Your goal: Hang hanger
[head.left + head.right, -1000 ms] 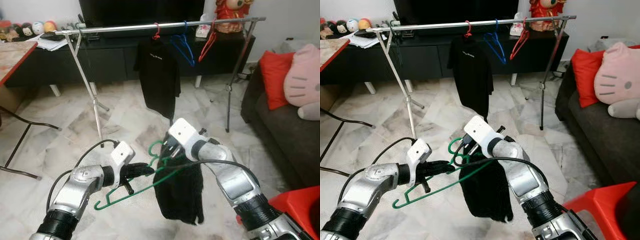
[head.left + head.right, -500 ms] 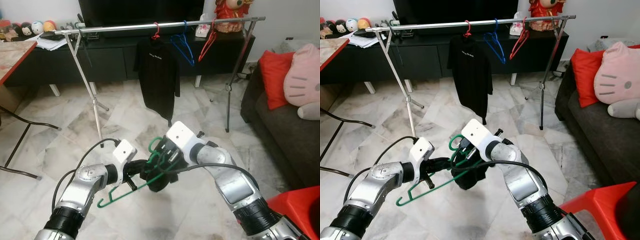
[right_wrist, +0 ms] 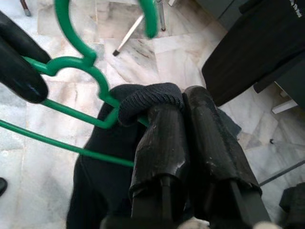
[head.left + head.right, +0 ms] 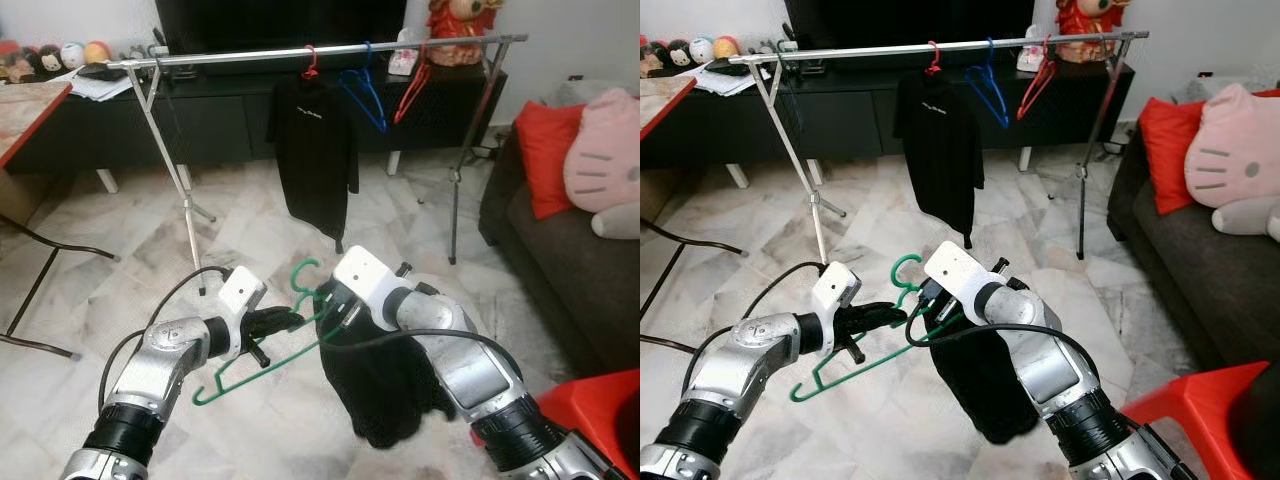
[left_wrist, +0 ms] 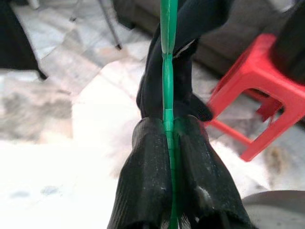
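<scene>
The left gripper [image 5: 167, 143] is clamped on the thin green hanger [image 4: 262, 350] — its wrist view shows the wire pinched between both pads. Just beside it, the right gripper [image 3: 183, 138] pinches a ribbed edge, apparently the collar, of the black garment [image 4: 385, 385] draped below. Well beyond both stands the clothes rack [image 4: 320, 52].

Marble tile floor [image 4: 90, 300], clothes rack [image 4: 300, 52] legs and red stool [image 4: 600, 405] standing on it
</scene>
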Tool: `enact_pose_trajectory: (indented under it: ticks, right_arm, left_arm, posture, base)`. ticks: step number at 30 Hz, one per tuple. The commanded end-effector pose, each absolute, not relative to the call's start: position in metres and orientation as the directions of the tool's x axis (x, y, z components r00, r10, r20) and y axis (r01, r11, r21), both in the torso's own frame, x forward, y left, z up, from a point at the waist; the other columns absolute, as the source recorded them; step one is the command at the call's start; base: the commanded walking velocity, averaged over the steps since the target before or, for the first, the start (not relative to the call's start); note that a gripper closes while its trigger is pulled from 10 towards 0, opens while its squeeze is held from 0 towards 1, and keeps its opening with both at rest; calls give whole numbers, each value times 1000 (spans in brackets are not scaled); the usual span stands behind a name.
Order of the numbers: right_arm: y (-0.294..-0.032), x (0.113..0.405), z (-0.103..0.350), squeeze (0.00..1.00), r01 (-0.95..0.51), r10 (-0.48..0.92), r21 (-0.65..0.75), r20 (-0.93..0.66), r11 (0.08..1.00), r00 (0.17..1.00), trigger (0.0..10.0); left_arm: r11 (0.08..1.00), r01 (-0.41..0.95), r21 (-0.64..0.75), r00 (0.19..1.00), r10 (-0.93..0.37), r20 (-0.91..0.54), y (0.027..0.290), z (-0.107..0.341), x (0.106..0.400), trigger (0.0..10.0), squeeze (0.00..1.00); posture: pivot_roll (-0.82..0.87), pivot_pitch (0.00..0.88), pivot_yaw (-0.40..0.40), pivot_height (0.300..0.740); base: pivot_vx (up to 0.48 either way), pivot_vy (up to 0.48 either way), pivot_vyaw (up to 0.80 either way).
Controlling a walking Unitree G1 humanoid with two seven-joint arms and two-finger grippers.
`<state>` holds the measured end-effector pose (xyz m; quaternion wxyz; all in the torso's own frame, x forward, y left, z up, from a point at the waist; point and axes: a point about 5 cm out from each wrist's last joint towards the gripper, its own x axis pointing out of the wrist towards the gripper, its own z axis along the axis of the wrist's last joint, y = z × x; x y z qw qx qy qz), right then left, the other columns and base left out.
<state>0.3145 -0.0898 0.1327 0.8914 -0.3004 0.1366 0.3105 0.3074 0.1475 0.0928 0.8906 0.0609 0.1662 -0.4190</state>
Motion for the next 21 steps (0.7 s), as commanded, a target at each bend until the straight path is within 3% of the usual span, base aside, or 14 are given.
enact_pose_trajectory:
  ticks: [1,6,10,16,21]
  right_arm:
    - [-87,316,138,0,-630,480,-460,-410,626,776,10000]
    - [-87,315,138,0,-633,483,-460,-411,622,773,10000]
    - [-86,315,136,0,-646,492,-461,-420,608,763,10000]
    - [-86,315,134,0,-649,489,-472,-427,596,760,10000]
    - [-86,316,134,0,-647,486,-476,-428,595,762,10000]
  left_arm:
    - [686,727,29,644,-666,-376,156,92,312,10000,0]
    - [639,769,-24,592,-727,-347,151,96,306,10000,0]
    - [477,862,-174,433,-869,-239,140,110,288,10000,0]
    - [447,871,-204,415,-892,-179,142,118,289,10000,0]
    - [398,893,-210,351,-908,-229,146,115,281,10000,0]
  posture:
    - [-40,37,7,740]
    - [-42,37,6,740]
    - [-38,36,5,740]
    - [-35,36,4,740]
    - [-35,36,5,740]
  base:
    - [0,0,0]
    - [0,0,0]
    - [0,0,0]
    - [0,0,0]
    - [0,0,0]
